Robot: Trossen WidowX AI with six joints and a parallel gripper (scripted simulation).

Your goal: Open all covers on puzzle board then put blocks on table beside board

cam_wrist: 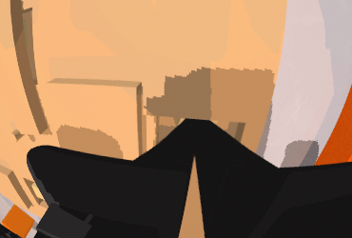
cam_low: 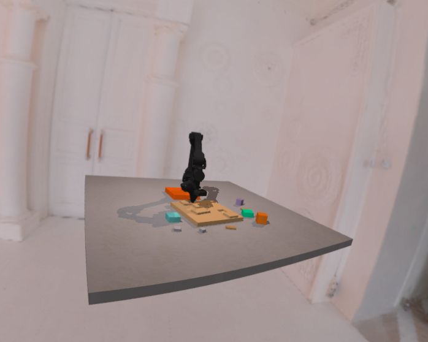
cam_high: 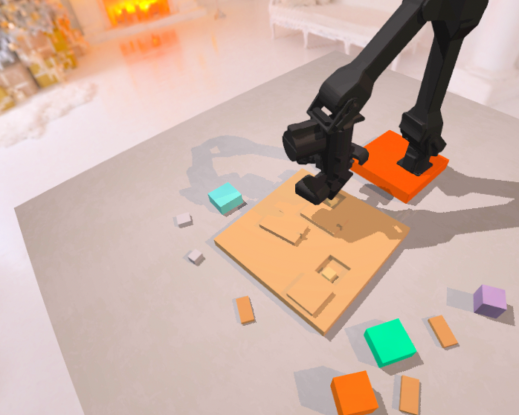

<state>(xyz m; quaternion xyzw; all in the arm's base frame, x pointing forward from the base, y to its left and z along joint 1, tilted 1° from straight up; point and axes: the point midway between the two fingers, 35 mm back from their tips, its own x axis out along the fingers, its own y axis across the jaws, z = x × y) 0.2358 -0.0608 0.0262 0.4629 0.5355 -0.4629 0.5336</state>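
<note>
The tan puzzle board (cam_high: pixel 259 256) (cam_low: pixel 206 220) (cam_wrist: pixel 159 6) lies in the middle of the table. My gripper (cam_high: pixel 315 192) (cam_low: pixel 194 198) (cam_wrist: pixel 195 124) is shut with nothing in it. It stands low over the board's far corner, touching or almost touching it. A small well (cam_high: pixel 336 201) shows just beside the fingers. One cover (cam_high: pixel 284 228) lies left of centre and another cover (cam_high: pixel 324 219) lies in the arm's shadow behind it. Near the front, a third cover (cam_high: pixel 311 292) is slid aside, and its open well holds a tan block (cam_high: pixel 329 273). In the wrist view, a raised cover (cam_wrist: pixel 95 109) lies left of the fingertips.
The arm's orange base (cam_high: pixel 398 167) (cam_low: pixel 175 192) stands behind the board. Loose on the table are a cyan block (cam_high: pixel 225 197) (cam_low: pixel 173 217), a green block (cam_high: pixel 389 341) (cam_low: pixel 247 212), an orange block (cam_high: pixel 353 393) (cam_low: pixel 260 217), a purple cube (cam_high: pixel 489 300) (cam_low: pixel 239 201), two small grey cubes (cam_high: pixel 183 219) and flat tan pieces (cam_high: pixel 245 309).
</note>
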